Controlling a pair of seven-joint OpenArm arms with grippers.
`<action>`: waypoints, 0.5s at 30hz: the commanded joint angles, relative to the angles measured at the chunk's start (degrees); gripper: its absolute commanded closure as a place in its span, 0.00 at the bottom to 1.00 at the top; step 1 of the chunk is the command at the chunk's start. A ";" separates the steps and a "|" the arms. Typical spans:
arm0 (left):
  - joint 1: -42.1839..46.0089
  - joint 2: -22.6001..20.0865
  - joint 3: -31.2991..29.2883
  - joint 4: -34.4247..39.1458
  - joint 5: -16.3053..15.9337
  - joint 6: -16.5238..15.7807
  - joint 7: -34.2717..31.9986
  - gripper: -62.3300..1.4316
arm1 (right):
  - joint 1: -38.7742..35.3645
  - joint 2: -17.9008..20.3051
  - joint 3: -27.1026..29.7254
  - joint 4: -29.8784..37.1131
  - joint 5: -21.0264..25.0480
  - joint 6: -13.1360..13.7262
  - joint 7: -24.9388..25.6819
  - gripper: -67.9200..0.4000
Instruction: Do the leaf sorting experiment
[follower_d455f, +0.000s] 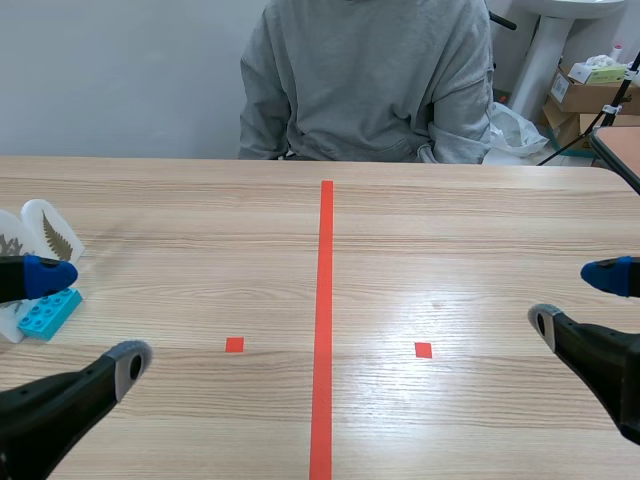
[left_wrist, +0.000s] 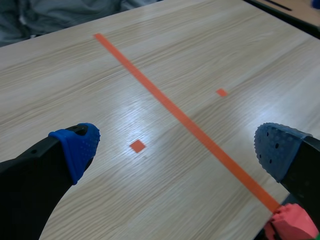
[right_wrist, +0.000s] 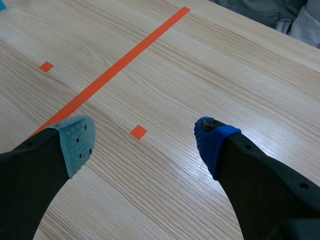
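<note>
The left gripper (follower_d455f: 90, 318) stood wide open, holding nothing, over the table (follower_d455f: 430, 250). The right gripper (follower_d455f: 578, 298) was only part open and was also empty. A blue brick (follower_d455f: 48, 312) lay just beside the left gripper's outer finger, with the white leaf cards (follower_d455f: 52, 235) just beyond that finger. A person (follower_d455f: 370, 80) sat farthest away.

left claw (left_wrist: 177, 147) spread | table (left_wrist: 200, 50) beneath | red object (left_wrist: 290, 226) beside finger

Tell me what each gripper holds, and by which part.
Nothing is held. The left gripper and the right gripper both stand open and empty.
</note>
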 joint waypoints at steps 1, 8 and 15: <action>0.42 -0.04 -0.04 1.99 -0.55 -0.68 -0.96 0.00 | 0.17 0.31 0.39 0.46 0.63 0.04 0.37 0.39; 0.85 -0.26 -0.04 3.52 -0.52 -1.11 0.63 0.00 | 0.17 0.28 0.39 0.46 0.66 0.02 0.37 0.39; 1.51 -0.98 -0.04 3.52 -0.35 -1.09 0.96 0.00 | 0.37 0.28 0.39 0.46 0.68 0.00 0.20 0.39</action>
